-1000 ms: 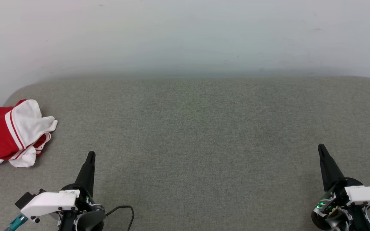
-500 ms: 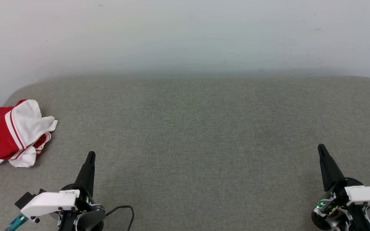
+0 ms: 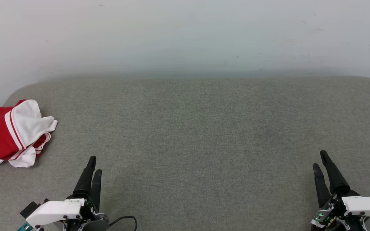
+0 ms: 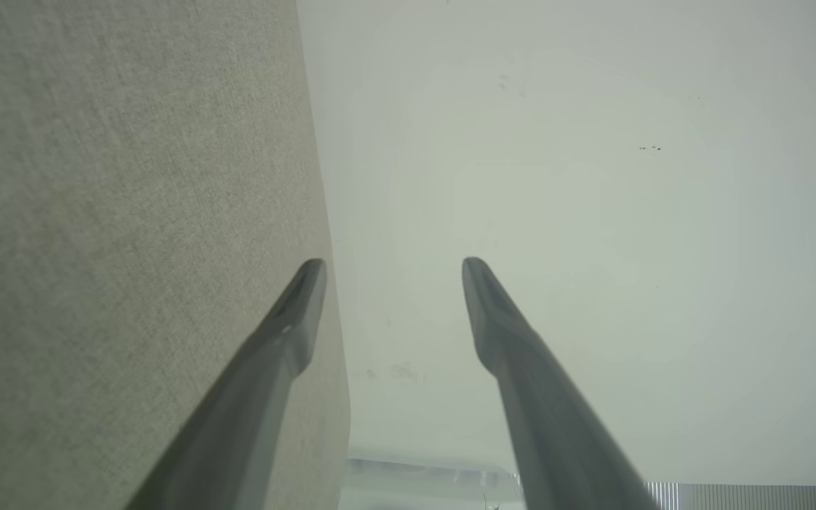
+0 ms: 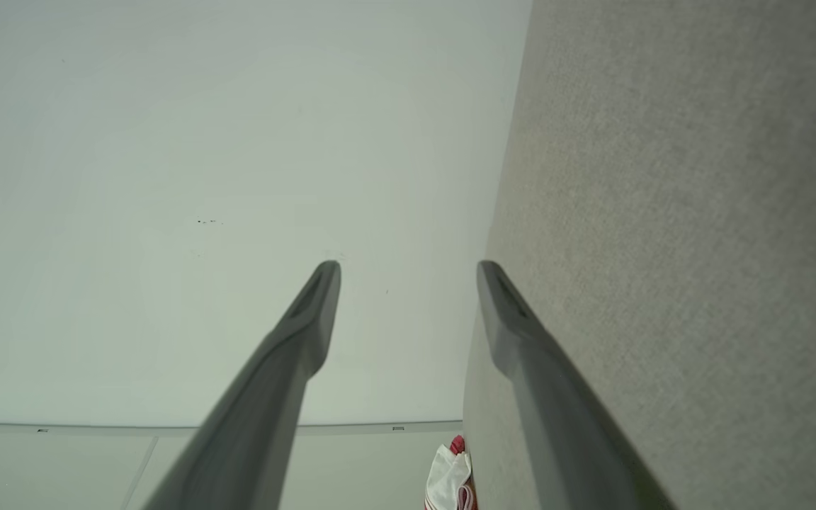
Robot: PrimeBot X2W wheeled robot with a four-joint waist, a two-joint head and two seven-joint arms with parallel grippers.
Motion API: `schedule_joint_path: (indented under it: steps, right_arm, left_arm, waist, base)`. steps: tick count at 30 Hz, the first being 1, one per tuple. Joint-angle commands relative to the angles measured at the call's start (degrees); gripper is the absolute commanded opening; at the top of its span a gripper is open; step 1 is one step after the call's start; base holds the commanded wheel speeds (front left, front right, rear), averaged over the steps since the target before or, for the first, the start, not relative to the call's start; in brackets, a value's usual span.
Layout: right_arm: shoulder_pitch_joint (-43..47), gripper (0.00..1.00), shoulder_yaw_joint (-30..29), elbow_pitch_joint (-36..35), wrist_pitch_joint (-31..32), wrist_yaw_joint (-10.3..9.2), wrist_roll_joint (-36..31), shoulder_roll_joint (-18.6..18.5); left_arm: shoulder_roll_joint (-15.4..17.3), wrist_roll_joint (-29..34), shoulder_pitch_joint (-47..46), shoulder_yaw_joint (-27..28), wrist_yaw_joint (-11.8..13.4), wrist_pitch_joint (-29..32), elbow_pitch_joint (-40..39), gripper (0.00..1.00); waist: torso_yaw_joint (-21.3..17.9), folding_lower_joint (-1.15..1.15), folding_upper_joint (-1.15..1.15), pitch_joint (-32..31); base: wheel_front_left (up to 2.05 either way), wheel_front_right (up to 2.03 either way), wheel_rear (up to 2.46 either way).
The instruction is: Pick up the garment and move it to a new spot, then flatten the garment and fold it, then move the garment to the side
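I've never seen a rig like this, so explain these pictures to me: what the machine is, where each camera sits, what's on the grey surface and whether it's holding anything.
This is a wheeled robot with two arms. The wide picture comes from a camera on its head, looking down at a grey padded surface against a pale wall. The dark pointed prongs at the bottom corners are its left gripper and right gripper. The other two pictures come from a camera on each wrist, looking along that gripper's two fingers, so the surface appears turned sideways. Both grippers are open and hold nothing. On the surface lies the garment, a crumpled red and white shirt at the left edge, well apart from both grippers.
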Motion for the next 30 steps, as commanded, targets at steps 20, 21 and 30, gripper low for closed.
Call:
schedule_joint_path:
  steps: [20,21,30]
  right_arm:
    - [1.0,1.00,3.6,-7.4,-5.8,0.01,-9.4,-1.1]
    - [1.1,1.00,3.7,-7.7,-6.0,0.01,-10.5,-1.2]
    - [1.9,1.00,4.2,-9.6,-7.8,0.01,-22.2,-1.2]
  left_arm:
    - [0.1,10.2,-1.2,-4.6,0.0,-5.8,-7.6,1.00]
    - [0.1,11.6,-1.1,-4.8,0.0,-6.1,-7.8,1.00]
    - [0.1,22.0,-0.3,-5.8,0.0,-8.1,-9.6,1.00]
  waist:
    - [0.1,0.00,0.00,-0.1]
    - [0.1,0.00,0.00,-0.1]
    - [0.0,0.00,0.00,-0.3]
  base:
    - [0.00,0.00,0.00]
    - [0.00,0.00,0.00]
    - [0.00,0.00,0.00]
